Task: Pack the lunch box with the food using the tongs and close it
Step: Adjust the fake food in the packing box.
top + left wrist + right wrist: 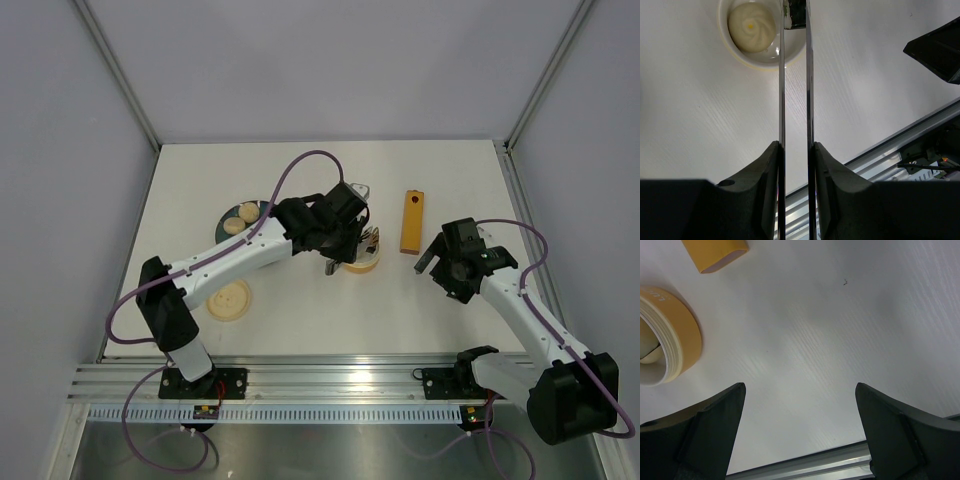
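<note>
In left gripper (796,147): tongs (782,100), tips over lunch box (756,61) rim; 1 bun (751,20) inside.

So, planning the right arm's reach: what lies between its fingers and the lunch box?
Only bare table up to the lunch box, shown in the right wrist view.

Left end effector (796,144) pinched, right (800,386) splayed

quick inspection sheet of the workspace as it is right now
surface: white table, one tiny dark speck
job's things: lunch box holds one bun; two buns on dark plate; lid off, flat on table
clutter: orange block
grippers: left gripper clamps tongs; right gripper open, empty
cables: purple cables loop along arms
surroundings: pale walls, metal rail
</note>
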Robot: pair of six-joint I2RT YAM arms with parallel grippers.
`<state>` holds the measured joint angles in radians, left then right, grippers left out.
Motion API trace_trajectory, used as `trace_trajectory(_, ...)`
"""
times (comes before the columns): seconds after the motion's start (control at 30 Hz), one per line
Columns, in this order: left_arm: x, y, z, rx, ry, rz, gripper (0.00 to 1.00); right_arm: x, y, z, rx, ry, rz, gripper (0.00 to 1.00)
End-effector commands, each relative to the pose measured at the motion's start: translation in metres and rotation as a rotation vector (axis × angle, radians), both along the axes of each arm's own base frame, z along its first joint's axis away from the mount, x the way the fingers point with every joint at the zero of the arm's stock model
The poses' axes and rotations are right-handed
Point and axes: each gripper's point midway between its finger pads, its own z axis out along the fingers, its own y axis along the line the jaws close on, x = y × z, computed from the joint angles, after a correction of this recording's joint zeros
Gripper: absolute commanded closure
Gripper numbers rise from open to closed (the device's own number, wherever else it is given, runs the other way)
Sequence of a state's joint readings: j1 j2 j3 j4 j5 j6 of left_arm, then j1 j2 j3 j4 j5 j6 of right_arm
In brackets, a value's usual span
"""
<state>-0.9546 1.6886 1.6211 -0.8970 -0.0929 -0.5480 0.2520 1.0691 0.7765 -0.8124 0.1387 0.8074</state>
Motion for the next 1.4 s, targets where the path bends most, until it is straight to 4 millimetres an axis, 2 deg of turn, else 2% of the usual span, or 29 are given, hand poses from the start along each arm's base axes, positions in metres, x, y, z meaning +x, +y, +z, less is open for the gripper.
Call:
trace_trajectory(0.0, 0.007, -0.012, 0.032, -0.097, -0.064, -0.005, 1.0, 0.007, 0.001, 0.009, -0.008, -0.027, 0.005, 0.01)
trace_trajectory(0.67, 0.011, -0.008, -0.012, -0.028, 0.005, 0.011, 1.0, 0.005, 0.001, 0.006, -0.008, -0.018, 0.003, 0.01)
trace_trajectory(0.7, 0.011, -0.008, -0.015, -0.024, 0.01, 0.01, 0.95, 0.005, 0.001, 0.006, -0.008, -0.018, 0.005, 0.01)
trace_trajectory(0.73, 0.012, -0.007, -0.016, -0.022, 0.015, 0.011, 0.86, 0.005, 0.001, 0.007, -0.007, -0.021, 0.005, 0.0)
trace_trajectory(0.8, 0.012, -0.007, -0.019, -0.017, 0.019, 0.007, 0.81, 0.005, 0.001, 0.006, -0.008, -0.02, 0.005, 0.01)
trace_trajectory(0.93, 0.011, -0.008, -0.014, -0.032, 0.013, 0.002, 0.68, 0.004, 0.0, 0.006, -0.01, -0.019, 0.004, 0.0)
trace_trajectory(1.0, 0.01, -0.008, -0.008, -0.041, 0.006, -0.002, 0.65, 0.004, 0.0, 0.006, -0.009, -0.019, 0.003, 0.01)
trace_trajectory(1.13, 0.01, -0.007, 0.012, -0.072, -0.023, -0.009, 0.59, 0.005, 0.001, 0.007, -0.006, -0.023, 0.005, 0.0)
trace_trajectory(1.17, 0.01, -0.006, 0.023, -0.091, -0.039, -0.01, 0.54, 0.006, 0.002, 0.007, -0.006, -0.021, 0.003, 0.01)
trace_trajectory(1.37, 0.009, -0.005, 0.033, -0.105, -0.054, -0.015, 0.49, 0.006, 0.002, 0.006, -0.003, -0.019, 0.002, 0.0)
